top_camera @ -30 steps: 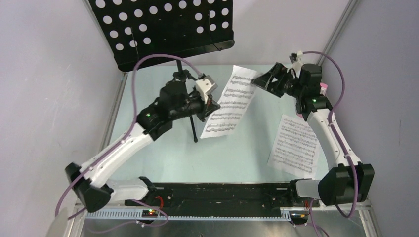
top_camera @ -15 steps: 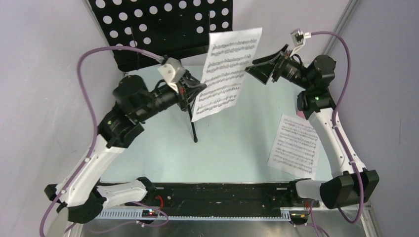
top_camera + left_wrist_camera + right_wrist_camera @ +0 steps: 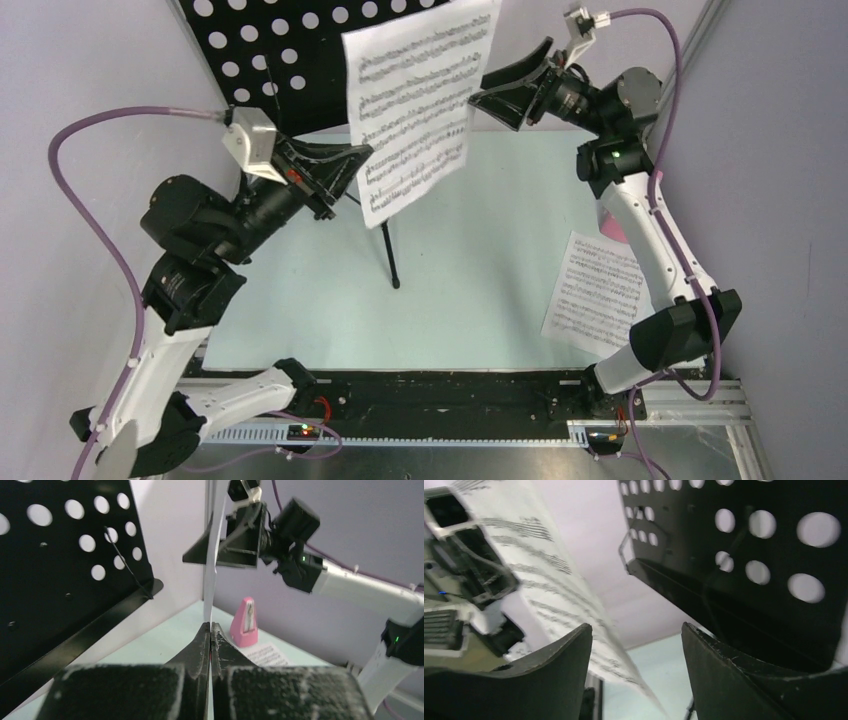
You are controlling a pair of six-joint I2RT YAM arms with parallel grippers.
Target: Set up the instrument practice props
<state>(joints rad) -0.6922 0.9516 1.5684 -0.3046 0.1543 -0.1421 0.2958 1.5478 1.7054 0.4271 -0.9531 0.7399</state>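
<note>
Where the raised page is gripped: the lower left edge of the raised page (image 3: 420, 90) is clamped between the closed fingers of the left gripper (image 3: 358, 157), and the sheet is carried upright above the fingertips.
Left gripper, wrist view: the two fingers are seen pressed together on the paper, which rises edge-on straight up from the tips (image 3: 210, 630).
Right gripper: the fingers of the right gripper (image 3: 487, 95) are held apart at the right edge of the raised page; one finger is seen on each side of the paper, and contact with it cannot be told.
Right gripper, wrist view: a wide gap is shown between the fingertips (image 3: 635, 630), with the printed page slanting away to their left.
Music stand desk: the perforated black music stand desk (image 3: 300, 50) is placed behind the raised page, beyond both sets of fingertips and apart from them; its lower lip is seen beyond the right gripper's fingers.
Stand post: the stand post (image 3: 388, 250) is seen below the left gripper's tips.
Second page: the second page (image 3: 595, 295) is laid flat on the table (image 3: 480, 250), well below the right gripper.
Metronome: the pink metronome (image 3: 244, 622) is stood upright on the table beyond the left fingertips, lower than the right gripper and just beside the second page.
</note>
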